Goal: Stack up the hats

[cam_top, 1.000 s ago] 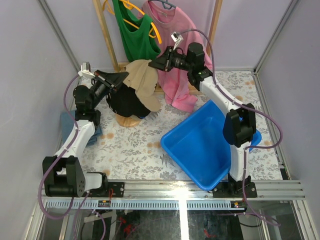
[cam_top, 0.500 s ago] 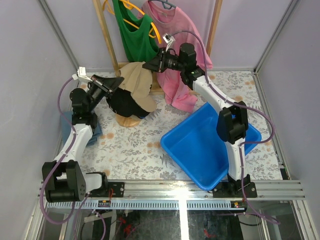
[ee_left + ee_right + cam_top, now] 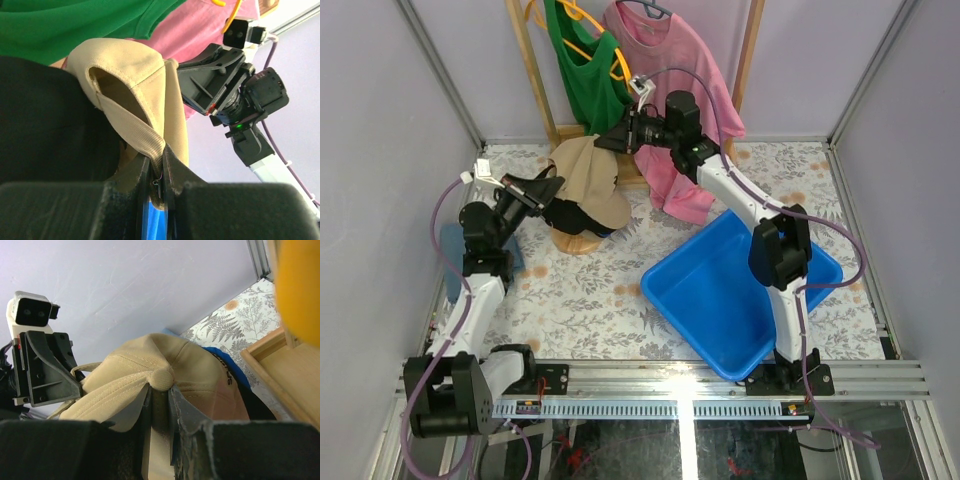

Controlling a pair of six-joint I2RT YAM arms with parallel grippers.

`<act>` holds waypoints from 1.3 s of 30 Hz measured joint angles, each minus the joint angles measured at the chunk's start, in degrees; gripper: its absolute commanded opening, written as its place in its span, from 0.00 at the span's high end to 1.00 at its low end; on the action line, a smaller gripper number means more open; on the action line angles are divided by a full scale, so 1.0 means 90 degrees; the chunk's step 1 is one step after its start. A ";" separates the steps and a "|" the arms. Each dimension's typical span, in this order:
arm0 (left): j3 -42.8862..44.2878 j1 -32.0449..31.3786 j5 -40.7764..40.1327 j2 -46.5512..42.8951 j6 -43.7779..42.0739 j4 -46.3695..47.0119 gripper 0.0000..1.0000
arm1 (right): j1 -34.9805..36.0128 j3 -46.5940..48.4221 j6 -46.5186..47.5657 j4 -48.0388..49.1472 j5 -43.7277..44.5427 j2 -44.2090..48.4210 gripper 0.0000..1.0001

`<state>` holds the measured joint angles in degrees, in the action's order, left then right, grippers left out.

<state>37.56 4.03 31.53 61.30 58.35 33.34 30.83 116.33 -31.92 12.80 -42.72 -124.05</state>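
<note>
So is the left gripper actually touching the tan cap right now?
Touching. The left wrist view shows the rear strap of the tan cap pinched in the left gripper, its jaws closed on the fabric.

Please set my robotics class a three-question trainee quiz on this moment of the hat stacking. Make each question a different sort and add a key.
1. True or false: the left pincer and the right pincer both grip the tan cap.
2. Which part of the tan cap does the left pincer pinch? A) the brim B) the back strap C) the top button
3. Fill in: right under the tan cap, on the wooden stand, sits a ____ cap.

Key
1. True
2. B
3. black: the black cap
</note>
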 measured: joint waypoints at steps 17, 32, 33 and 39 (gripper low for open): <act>-0.1523 0.0029 -0.0923 -0.1039 0.0163 0.0148 1.00 | 0.0248 -0.0663 0.0291 -0.0245 0.0177 0.0199 0.51; -0.1649 0.0029 -0.1171 -0.1243 0.0272 -0.0007 1.00 | 0.0073 -0.1880 -0.0231 0.0138 0.0930 0.1039 0.42; -0.1649 0.0029 -0.1195 -0.1263 0.0272 -0.0029 1.00 | 0.0073 -0.1887 -0.0294 0.0136 0.0962 0.1044 0.42; -0.1705 0.0029 -0.1292 -0.1285 0.0274 -0.0107 1.00 | 0.0073 -0.1749 -0.0442 -0.0087 0.1047 0.1044 0.38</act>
<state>22.22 4.29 19.90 49.74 60.82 32.38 31.48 100.60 -35.90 12.01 -33.30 -114.65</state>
